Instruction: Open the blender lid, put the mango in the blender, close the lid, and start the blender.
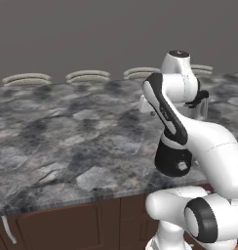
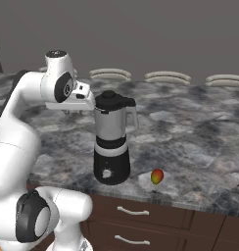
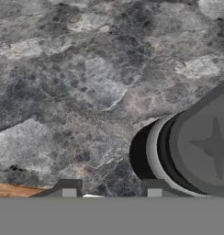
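Observation:
The blender stands near the counter's front edge, with a black base, a white knob and a grey jar. The black blender lid sits on the jar. The mango lies on the counter just right of the base, close to the edge. My gripper hangs beside the lid on its left, at about lid height. In the hand view the gripper is open over bare counter, with the lid off to the right of the fingertips. The arm hides part of the blender in the left base view.
The dark marbled counter stretches wide to the left and right of the blender. Pale curved shapes line its far edge. Brown drawers with handles run below the front edge.

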